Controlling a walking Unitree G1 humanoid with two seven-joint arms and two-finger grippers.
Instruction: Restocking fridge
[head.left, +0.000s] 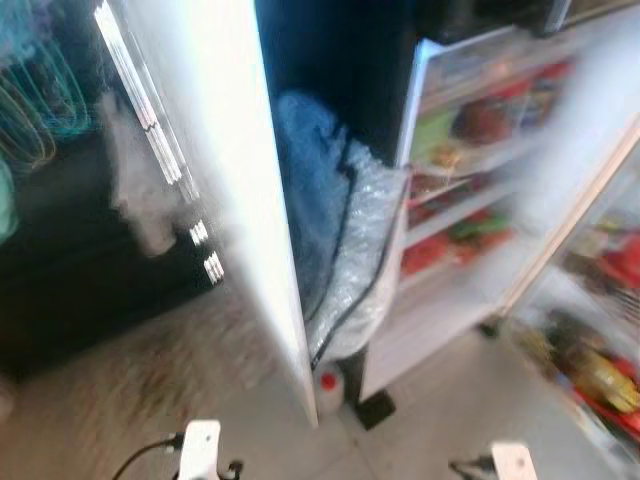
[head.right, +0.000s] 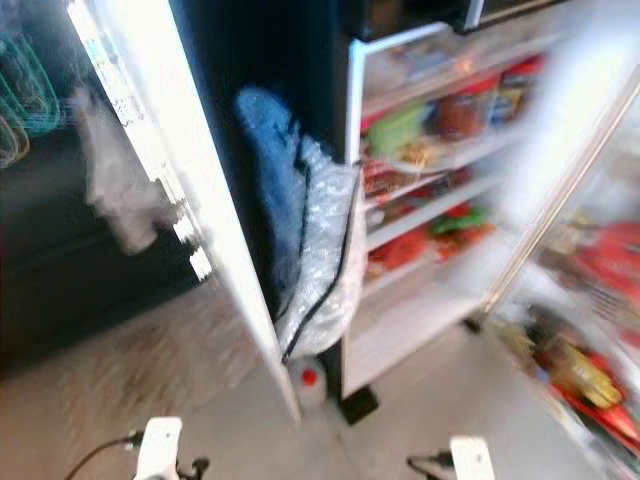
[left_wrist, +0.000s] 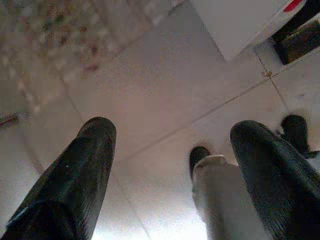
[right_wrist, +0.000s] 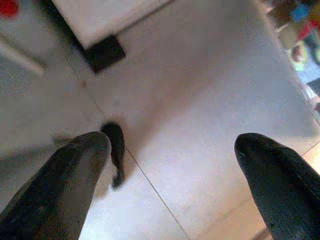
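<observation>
Both arms hang low over pale tiled floor (head.left: 450, 400). Left gripper (left_wrist: 172, 150) spread wide, holds nothing. Right gripper (right_wrist: 172, 150) spread wide too, holds nothing. Free floor ahead up to fridge (head.left: 440, 300). Fridge door (head.left: 600, 330) open at right, shelves stocked. Blue-and-clear bag (head.left: 335, 230) wedged beside fridge, white panel (head.left: 240, 180) on its left. View blurred.

Open fridge (head.left: 470, 190) right of panel (head.left: 240, 200), bag (head.left: 335, 230) between.

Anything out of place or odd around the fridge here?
Yes. A blue and clear plastic bag is wedged upright in the dark gap beside the open fridge, bulging out past its edge. A small red-capped bottle stands on the floor below it. Both views are blurred.
</observation>
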